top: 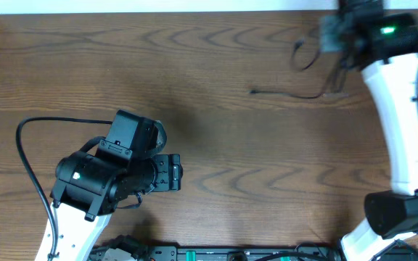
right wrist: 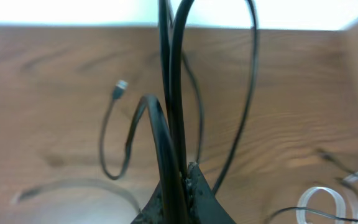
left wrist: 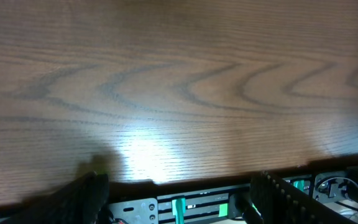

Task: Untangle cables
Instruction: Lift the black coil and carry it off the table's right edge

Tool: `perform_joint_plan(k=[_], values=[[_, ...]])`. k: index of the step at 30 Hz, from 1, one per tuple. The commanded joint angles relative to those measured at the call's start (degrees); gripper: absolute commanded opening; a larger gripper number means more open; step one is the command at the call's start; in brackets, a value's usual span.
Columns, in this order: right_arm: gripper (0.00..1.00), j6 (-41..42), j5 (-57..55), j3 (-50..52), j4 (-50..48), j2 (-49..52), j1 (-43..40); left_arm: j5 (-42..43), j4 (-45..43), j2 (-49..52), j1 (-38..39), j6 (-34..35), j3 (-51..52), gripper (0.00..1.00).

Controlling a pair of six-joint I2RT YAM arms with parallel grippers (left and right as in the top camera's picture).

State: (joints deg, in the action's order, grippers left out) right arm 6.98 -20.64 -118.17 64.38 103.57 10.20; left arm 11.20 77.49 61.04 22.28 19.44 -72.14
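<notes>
In the overhead view, the right gripper (top: 331, 35) at the upper right of the frame is motion-blurred and clipped by the top edge. The cables (top: 296, 93) below it appear only as thin smeared lines, with plug ends too small to identify. In the right wrist view, the black strands exit at the top centre, the fingers (right wrist: 201, 199) clamped on them are cut off by the bottom edge, and the white cable (right wrist: 321, 200) at the lower right is blurred and cropped. In the left wrist view, the left gripper (left wrist: 179, 198) shows only two dark, out-of-focus fingertips (left wrist: 86, 198), set wide apart and cropped by the bottom edge.
</notes>
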Motion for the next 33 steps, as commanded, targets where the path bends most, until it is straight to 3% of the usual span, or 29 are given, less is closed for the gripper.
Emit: perform_joint_plan(k=[1,7,11,20,21,22,25,29,30,33], values=[[0.01,-2.2,-4.2,-1.9,-1.8,-1.4,-9.0,-0.7,0.1,0.0,0.0,-0.8,-0.8,0.79],[0.01,-2.4,0.6,-1.9,-5.5,-1.3,-24.6,-0.7,0.1,0.0,0.0,-0.8,-0.8,0.79],[0.01,-2.1,10.4,-1.9,-6.6,-1.2,-34.7,-0.7,0.1,0.0,0.0,-0.8,-0.8,0.79],[0.02,5.6,26.5,-1.6,-5.9,0.8,-53.2,0.2,0.1,0.0,0.0,-0.7,-0.8,0.79],[0.07,6.4,27.2,-1.5,-5.7,1.4,-54.5,0.2,0.1,0.0,0.0,-0.8,-0.8,0.79],[0.19,7.3,27.8,-1.2,-5.6,2.0,-55.6,0.3,0.3,0.0,0.0,-0.8,-0.8,0.79],[0.31,8.5,30.2,-0.5,-5.7,4.0,-58.0,0.3,0.7,0.0,0.0,-0.8,-0.8,0.79],[0.75,8.4,33.1,-0.5,-5.6,7.3,-59.5,0.3,1.5,0.0,0.0,-0.8,-0.8,0.79],[0.82,8.4,34.7,-0.5,-5.6,8.1,-59.7,0.3,1.6,0.0,0.0,-0.8,-0.8,0.79],[0.86,8.4,40.8,-0.5,-5.6,9.7,-60.2,0.3,1.7,0.0,0.0,-0.8,-0.8,0.80]])
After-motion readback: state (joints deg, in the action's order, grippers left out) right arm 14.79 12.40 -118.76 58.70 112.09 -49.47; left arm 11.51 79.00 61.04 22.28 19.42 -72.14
